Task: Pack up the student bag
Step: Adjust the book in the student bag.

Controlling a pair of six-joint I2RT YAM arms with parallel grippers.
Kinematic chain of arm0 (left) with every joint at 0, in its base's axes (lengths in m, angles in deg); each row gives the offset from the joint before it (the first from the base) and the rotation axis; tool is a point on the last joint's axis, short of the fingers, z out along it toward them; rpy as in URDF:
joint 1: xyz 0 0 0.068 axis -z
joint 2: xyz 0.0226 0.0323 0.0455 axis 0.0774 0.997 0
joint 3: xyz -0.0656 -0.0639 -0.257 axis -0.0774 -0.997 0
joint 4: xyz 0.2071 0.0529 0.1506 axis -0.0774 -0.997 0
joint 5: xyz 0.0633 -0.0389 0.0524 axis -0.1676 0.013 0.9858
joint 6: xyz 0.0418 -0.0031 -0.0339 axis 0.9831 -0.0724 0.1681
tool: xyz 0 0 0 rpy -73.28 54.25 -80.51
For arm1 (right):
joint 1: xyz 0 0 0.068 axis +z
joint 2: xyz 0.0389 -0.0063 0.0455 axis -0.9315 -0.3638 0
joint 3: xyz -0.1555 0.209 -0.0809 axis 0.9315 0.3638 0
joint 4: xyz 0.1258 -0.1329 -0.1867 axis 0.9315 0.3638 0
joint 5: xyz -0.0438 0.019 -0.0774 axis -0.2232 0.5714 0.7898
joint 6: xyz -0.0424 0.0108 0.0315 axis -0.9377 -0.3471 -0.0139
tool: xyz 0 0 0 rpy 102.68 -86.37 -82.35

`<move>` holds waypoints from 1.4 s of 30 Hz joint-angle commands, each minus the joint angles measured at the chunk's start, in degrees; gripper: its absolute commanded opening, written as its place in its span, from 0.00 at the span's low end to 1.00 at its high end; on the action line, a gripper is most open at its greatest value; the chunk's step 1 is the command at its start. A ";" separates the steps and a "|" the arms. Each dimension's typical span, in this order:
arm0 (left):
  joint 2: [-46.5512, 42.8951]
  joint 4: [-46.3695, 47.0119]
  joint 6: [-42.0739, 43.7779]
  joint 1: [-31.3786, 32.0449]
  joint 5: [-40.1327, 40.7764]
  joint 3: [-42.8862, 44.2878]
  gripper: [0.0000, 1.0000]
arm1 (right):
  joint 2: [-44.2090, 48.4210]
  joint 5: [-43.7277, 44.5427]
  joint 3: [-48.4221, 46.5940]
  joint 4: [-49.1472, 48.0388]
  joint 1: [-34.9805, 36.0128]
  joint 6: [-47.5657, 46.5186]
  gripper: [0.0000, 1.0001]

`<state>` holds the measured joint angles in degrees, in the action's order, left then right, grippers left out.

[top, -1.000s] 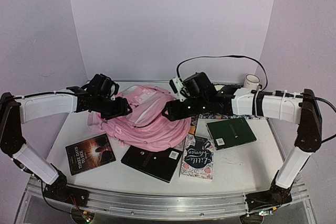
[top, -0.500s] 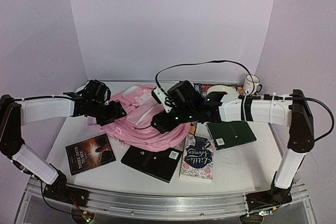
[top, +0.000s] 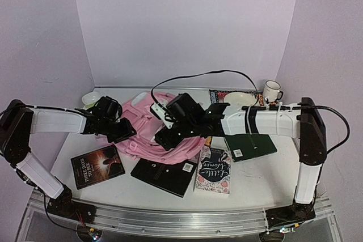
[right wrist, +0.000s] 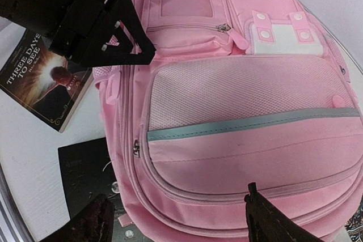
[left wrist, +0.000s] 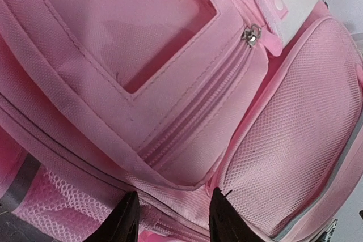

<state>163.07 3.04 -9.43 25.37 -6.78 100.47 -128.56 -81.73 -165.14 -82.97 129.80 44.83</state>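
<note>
The student bag [top: 148,134] is a soft pink backpack lying face up in the middle of the table. Its front pockets, zippers and a grey stripe [right wrist: 249,123] show in the right wrist view. My left gripper [top: 123,131] is low at the bag's left side. Its jaws [left wrist: 174,216] stand apart over a fabric seam beside the mesh pocket [left wrist: 295,145], not visibly pinching it. My right gripper [top: 161,139] hovers open over the bag's lower front, and its fingers [right wrist: 102,222] straddle the bottom edge.
Four books lie around the bag: "Three Days to See" [top: 97,165], a black one [top: 164,174], "Little Women" [top: 214,169] and a green one [top: 249,143]. A mug [top: 272,90] and a bowl [top: 241,97] stand at the back right. A small pale dish [top: 89,99] sits back left.
The right arm has swung left and down over the bag. The left gripper has dropped to the bag's left side and its jaws have narrowed. The bag lies flatter.
</note>
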 commanded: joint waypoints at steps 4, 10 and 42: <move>3.55 2.86 -2.48 4.98 -6.14 -0.21 0.34 | -2.97 2.78 -3.43 2.30 0.86 -5.20 0.80; 0.77 2.86 -3.09 10.45 -6.67 2.53 0.35 | -2.56 7.66 -2.15 2.32 0.90 -4.27 0.80; 15.18 -2.16 6.12 6.66 -10.13 16.52 0.50 | 7.46 10.02 12.66 -4.80 0.91 13.84 0.81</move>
<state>176.23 0.73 -4.41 32.59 -14.03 114.95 -124.19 -70.97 -153.50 -85.97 130.38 57.06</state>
